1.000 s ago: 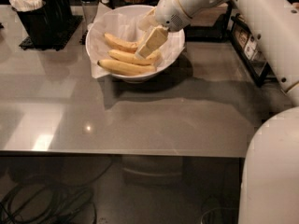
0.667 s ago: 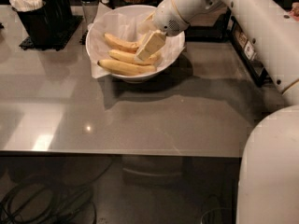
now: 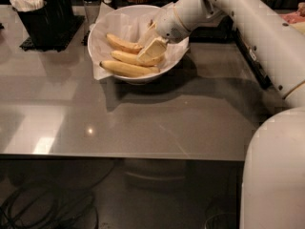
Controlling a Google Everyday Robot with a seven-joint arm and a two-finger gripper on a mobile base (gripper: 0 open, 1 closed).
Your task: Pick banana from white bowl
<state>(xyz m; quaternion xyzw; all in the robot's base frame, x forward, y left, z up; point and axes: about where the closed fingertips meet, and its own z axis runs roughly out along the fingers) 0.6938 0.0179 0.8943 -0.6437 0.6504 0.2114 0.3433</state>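
Black cutlery holder (image 3: 45, 14) at the far left of the worktop (image 3: 143, 123). White bowl (image 3: 138, 78) holds 3 bananas (image 3: 125, 69) on a paper liner (image 3: 121, 25). End effector (image 3: 152, 49) is down in the bowl at the middle banana (image 3: 126, 57)'s right end; it is not clenched. Banana is probably light, soft, easily bruised: take it mid-body, gently.

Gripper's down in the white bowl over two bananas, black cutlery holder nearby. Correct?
Not two: the camera view shows three bananas in the white bowl. The gripper is down in the bowl over them, black cutlery holder nearby.

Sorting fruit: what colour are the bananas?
Bananas yellow, camera view; gripper over them in white bowl.
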